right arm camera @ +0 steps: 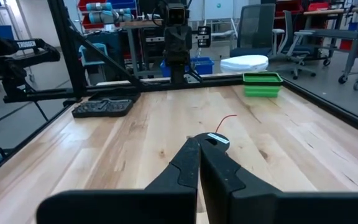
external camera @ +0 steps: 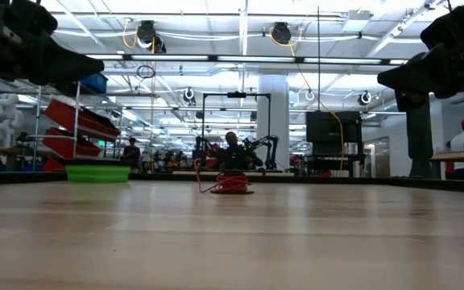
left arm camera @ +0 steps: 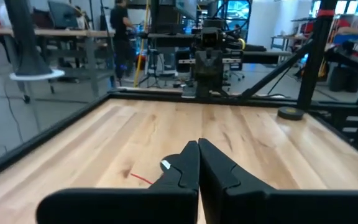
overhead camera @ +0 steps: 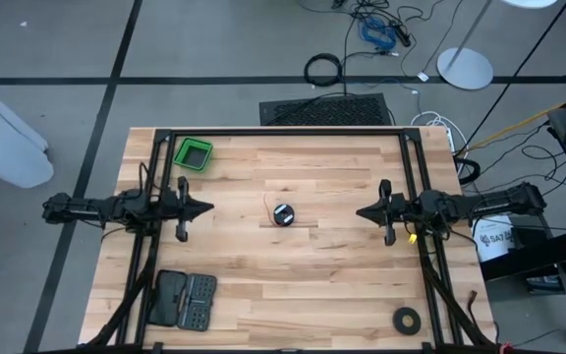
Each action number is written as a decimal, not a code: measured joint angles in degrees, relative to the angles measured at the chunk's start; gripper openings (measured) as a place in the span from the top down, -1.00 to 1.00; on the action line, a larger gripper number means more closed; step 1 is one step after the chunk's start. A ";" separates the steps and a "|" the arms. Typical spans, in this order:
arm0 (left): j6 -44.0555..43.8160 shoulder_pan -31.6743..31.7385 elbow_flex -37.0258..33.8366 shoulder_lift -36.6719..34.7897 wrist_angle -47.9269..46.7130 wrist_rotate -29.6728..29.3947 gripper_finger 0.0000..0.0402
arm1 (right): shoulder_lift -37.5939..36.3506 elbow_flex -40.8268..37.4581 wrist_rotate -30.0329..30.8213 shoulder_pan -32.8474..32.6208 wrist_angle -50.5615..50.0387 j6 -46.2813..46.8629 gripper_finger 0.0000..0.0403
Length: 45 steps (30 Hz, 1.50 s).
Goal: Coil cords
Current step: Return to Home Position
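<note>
— High view first: where do we find the cord [overhead camera: 283, 214]?
— We see it near the middle of the table [overhead camera: 342, 285], a small dark round bundle lying flat on the wood. A thin red tail curls off it toward the left arm's side. From table height we read it as a low heap of red and dark strands.
— Is anything touching it?
— No. We see both grippers well apart from it, one on each side, each pointing toward it. The left gripper [overhead camera: 204, 207] hangs above the table's left part, its fingers pressed together with nothing between them. The right gripper [overhead camera: 362, 211] faces it from the right side, its fingers likewise closed on nothing.
— And farther out?
— From above, we note the green bin [overhead camera: 193, 154] near the table's upper left corner, beyond the left gripper. A dark tool case [overhead camera: 183, 299] lies near the lower left corner, and a flat black tape ring [overhead camera: 407, 319] sits by the lower right corner. All three are well apart from the cord.
</note>
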<state>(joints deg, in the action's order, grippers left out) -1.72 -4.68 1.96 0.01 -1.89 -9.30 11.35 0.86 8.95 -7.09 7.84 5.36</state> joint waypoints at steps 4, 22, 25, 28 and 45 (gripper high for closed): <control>2.23 -0.03 0.00 0.01 0.00 -0.13 1.00 | 0.00 0.00 0.00 0.00 -0.04 -0.06 1.00; 3.82 -0.07 -1.53 0.71 4.04 0.30 0.99 | 0.17 0.00 0.05 -0.02 0.42 0.35 1.00; 3.95 0.00 -1.53 0.72 4.04 0.09 0.99 | 0.17 0.00 0.04 -0.02 0.45 0.37 1.00; 3.64 0.04 -1.53 0.72 4.02 0.11 0.99 | 0.17 0.00 0.02 -0.02 0.48 -0.49 1.00; 5.20 0.04 -1.53 0.72 4.00 0.11 0.99 | -6.93 0.00 0.81 -0.02 -0.23 -4.91 1.00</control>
<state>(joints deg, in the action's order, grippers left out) 3.48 -4.64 0.43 0.73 2.11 -9.19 4.43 0.86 9.76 -7.11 7.60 0.44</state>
